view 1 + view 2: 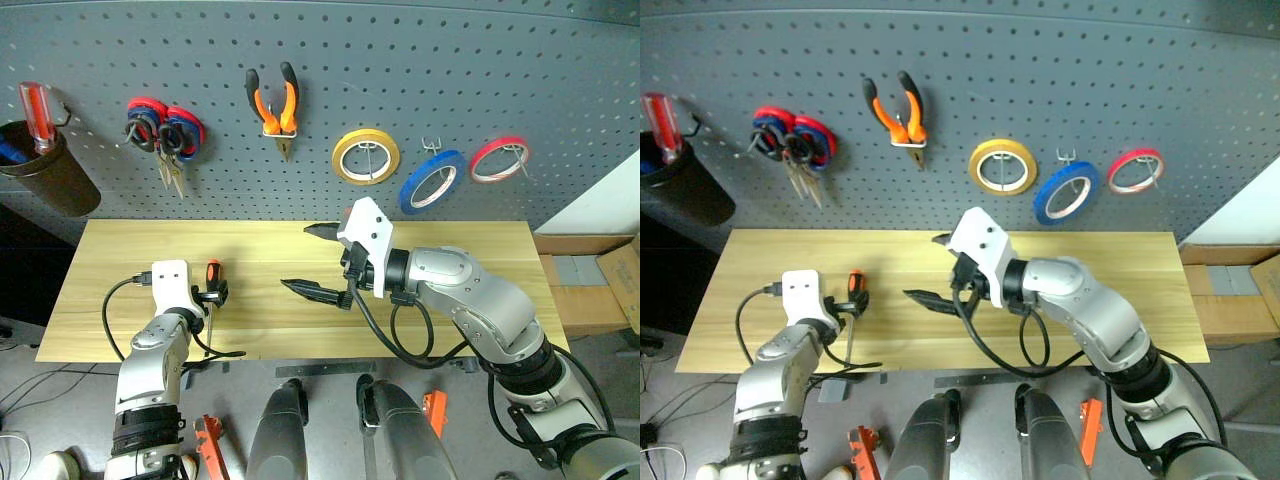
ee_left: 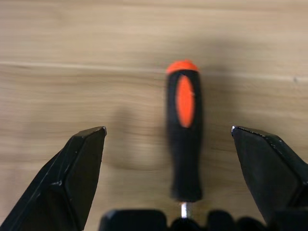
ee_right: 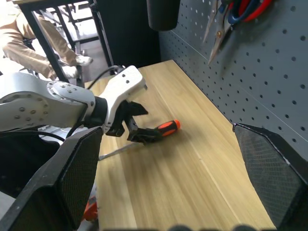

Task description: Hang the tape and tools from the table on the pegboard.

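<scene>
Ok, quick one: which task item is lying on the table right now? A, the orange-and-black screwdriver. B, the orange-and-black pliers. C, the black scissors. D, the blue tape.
A: the screwdriver lies on the table between the fingers of the open left pincer, while the blue tape and the pliers hang on the pegboard.

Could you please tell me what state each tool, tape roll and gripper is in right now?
screwdriver: lying on the table, between the open left gripper's fingers, not gripped
left gripper: open
right gripper: open, empty, above the table
pliers: hung on the pegboard
blue tape: hung
yellow tape: hung
red tape: hung
</scene>
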Tool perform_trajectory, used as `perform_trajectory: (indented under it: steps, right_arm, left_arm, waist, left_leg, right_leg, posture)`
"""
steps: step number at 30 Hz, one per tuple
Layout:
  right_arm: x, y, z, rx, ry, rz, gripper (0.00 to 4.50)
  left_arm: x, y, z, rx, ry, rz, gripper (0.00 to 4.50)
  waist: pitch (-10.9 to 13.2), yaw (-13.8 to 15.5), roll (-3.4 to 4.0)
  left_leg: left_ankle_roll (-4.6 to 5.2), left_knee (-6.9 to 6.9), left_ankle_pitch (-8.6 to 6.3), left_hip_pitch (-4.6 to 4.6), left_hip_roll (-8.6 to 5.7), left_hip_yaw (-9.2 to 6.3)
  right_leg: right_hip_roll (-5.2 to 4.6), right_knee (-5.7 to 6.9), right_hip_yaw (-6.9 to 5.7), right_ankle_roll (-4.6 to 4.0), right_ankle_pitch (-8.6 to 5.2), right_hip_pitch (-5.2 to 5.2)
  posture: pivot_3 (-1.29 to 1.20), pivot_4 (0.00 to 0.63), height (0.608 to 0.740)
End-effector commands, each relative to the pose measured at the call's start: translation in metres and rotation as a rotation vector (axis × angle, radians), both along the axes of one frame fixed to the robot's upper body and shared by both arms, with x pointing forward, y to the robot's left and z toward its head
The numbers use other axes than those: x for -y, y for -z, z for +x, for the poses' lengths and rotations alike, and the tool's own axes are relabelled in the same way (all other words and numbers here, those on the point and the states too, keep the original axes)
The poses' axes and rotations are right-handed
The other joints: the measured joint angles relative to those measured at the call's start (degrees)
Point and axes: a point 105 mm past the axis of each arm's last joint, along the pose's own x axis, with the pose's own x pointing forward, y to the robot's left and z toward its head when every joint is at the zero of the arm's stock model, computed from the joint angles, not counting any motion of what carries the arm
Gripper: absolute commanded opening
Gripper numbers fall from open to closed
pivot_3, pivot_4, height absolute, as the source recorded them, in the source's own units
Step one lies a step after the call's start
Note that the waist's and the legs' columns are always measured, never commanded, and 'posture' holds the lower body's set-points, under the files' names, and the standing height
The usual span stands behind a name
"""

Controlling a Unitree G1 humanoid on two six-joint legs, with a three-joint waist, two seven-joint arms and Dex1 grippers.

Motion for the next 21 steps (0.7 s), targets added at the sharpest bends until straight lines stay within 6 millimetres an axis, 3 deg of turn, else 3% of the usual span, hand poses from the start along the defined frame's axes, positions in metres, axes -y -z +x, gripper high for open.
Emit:
perform_trajectory:
  steps: [1, 6, 8, 17, 21]
  right_arm:
    - [-0.0059, -0.0096, -0.0146, 0.047, -0.056, 0.010, 4.50]
    - [-0.0052, -0.0079, -0.0173, 0.038, -0.060, 0.007, 4.50]
    - [-0.0042, -0.0075, -0.0168, 0.038, -0.056, 0.007, 4.50]
    - [-0.0025, -0.0081, -0.0128, 0.037, -0.039, 0.014, 4.50]
    - [-0.0017, -0.0117, -0.0115, 0.020, -0.036, 0.047, 4.50]
  left_arm:
    - [-0.0021, 0.0033, 0.0023, -0.026, 0.027, -0.017, 4.48]
    - [-0.0076, 0.0060, 0.0043, -0.048, 0.022, 0.036, 4.31]
    - [-0.0069, 0.0057, 0.0042, -0.052, 0.033, 0.049, 3.89]
    - [-0.0070, 0.0059, 0.0022, -0.049, 0.023, 0.036, 0.86]
    - [-0.0055, 0.0038, 0.0005, -0.041, 0.015, 0.037, 0.85]
  waist:
    - [0.16, -0.17, 0.03]
    - [0.66, -0.48, 0.01]
    - [0.88, -0.50, 0.04]
    - [1.13, -1.22, 0.19]
    - [1.13, -1.32, 0.19]
  left_leg:
    - [0.00, 0.00, 0.00, 0.00, 0.00, 0.01]
    - [-0.02, -0.05, 0.00, 0.00, 0.00, 0.04]
    - [-0.02, -0.06, 0.00, 0.00, 0.00, 0.03]
    - [-0.03, -0.14, 0.00, 0.01, 0.00, 0.08]
    - [-0.03, -0.24, 0.00, 0.01, 0.00, 0.09]
  right_leg:
    - [0.00, 0.00, 0.01, 0.00, 0.00, 0.00]
    - [-0.01, -0.04, 0.03, 0.01, 0.00, -0.02]
    - [-0.01, -0.02, 0.03, 0.01, 0.00, -0.02]
    - [-0.03, -0.09, 0.07, 0.01, -0.01, -0.04]
    - [-0.03, -0.20, 0.07, 0.02, -0.01, -0.04]
  posture:
    - [0.08, 0.418, 0.740]
    - [0.07, 0.426, 0.740]
    - [0.07, 0.432, 0.740]
    - [0.07, 0.426, 0.740]
    - [0.07, 0.415, 0.740]
